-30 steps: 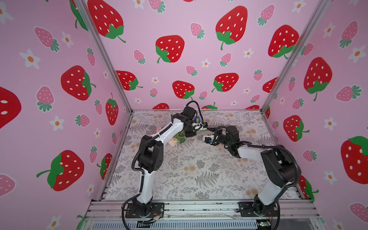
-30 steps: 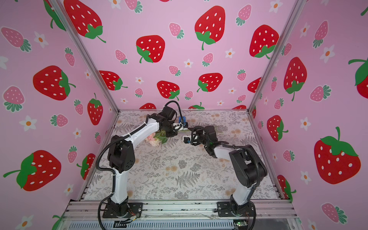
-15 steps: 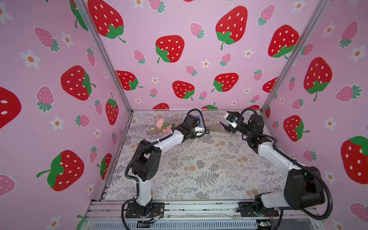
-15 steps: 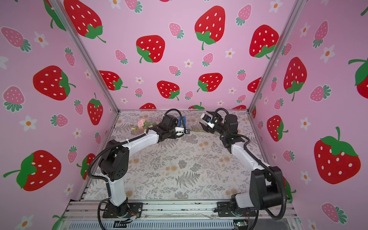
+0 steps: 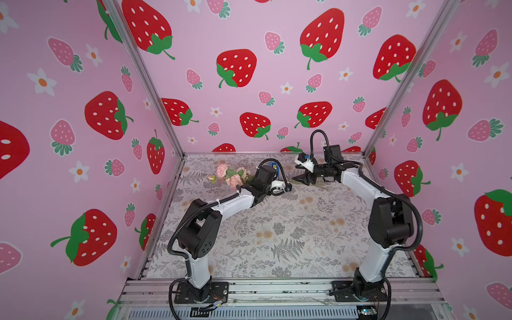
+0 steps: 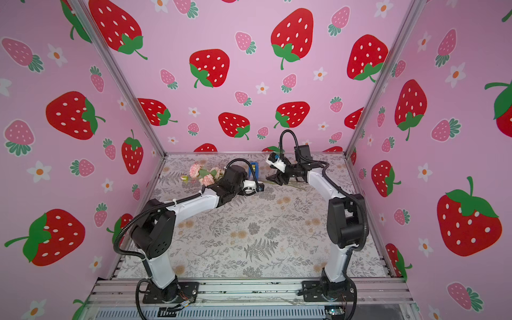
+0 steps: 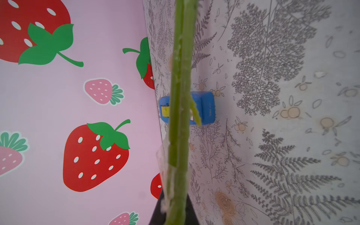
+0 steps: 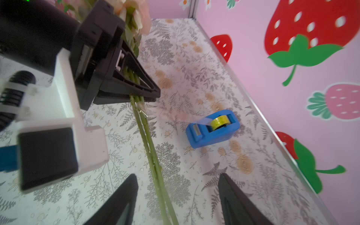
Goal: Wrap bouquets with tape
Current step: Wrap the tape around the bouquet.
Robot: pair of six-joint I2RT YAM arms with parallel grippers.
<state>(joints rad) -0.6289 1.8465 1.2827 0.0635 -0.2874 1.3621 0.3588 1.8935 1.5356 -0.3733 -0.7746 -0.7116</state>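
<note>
The bouquets are one bunch of pink and cream flowers (image 5: 231, 177) (image 6: 205, 176) held up over the back left of the table, its thin green stems (image 8: 148, 136) (image 7: 181, 78) running rightward. My left gripper (image 5: 286, 184) (image 6: 259, 186) (image 8: 150, 95) (image 7: 175, 196) is shut on the stems. A scrap of clear film clings to them beside the jaws. My right gripper (image 5: 302, 180) (image 6: 274, 178) (image 8: 178, 175) is open, its fingers either side of the stems' free ends without touching. The tape, a yellowish roll in a blue dispenser (image 8: 212, 128) (image 7: 204, 108) (image 5: 275, 167) (image 6: 253, 169), stands behind the left wrist near the back wall.
The table (image 5: 277, 235) wears a cloth printed with grey ferns and tan blossoms. Pink strawberry walls (image 5: 249, 83) close in the back and both sides, the back one just behind the dispenser. Both arms reach from the front rail toward the back.
The left gripper turned almost in place, keeping the flowers at the back left. The right gripper swung to the back right, then came back left and down around the stem ends.
</note>
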